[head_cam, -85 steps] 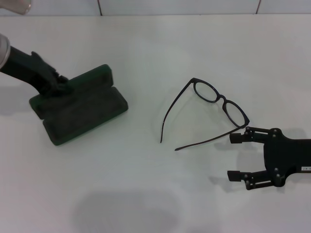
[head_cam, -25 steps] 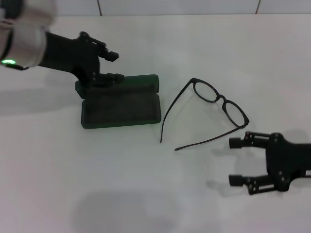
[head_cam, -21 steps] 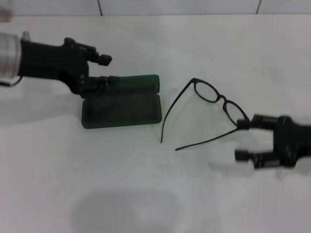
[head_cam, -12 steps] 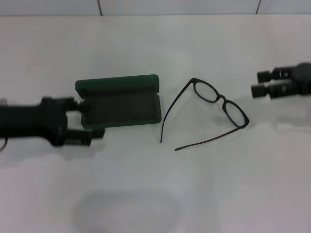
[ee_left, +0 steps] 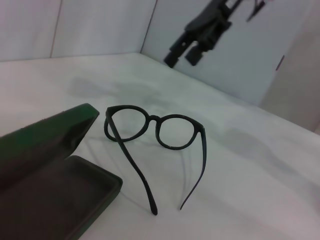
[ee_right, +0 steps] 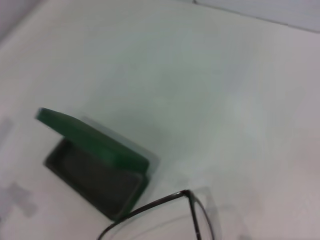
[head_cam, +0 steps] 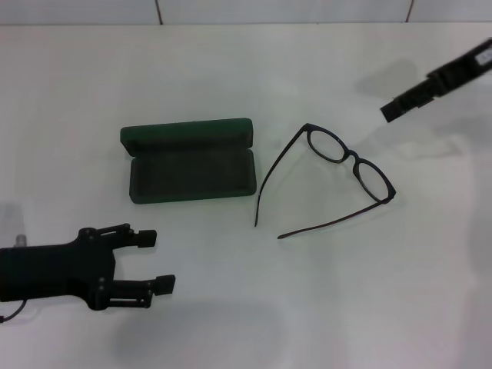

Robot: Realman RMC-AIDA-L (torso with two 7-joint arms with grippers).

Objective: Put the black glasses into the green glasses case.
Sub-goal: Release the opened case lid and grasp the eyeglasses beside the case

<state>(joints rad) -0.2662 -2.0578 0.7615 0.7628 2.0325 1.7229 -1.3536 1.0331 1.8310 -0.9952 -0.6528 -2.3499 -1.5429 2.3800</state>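
Lying open and empty on the desk [head_cam: 254, 307]: green glasses case [head_cam: 190, 160]. Resting unfolded just right of it: black glasses [head_cam: 338, 173]. Hovering near-left, spread wide, gripping nothing: left pincer [head_cam: 152, 261]. Hanging far-right, fingers spread wide: right pincer [head_cam: 397, 106]. Waiting undone: pickup and placing.

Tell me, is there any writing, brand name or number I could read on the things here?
None can be read.
Green glasses case: open, no lettering shows on the lid or lining.
Black glasses: no mark visible on the frame.
Right arm: a small white label at the picture's edge, too small to read.
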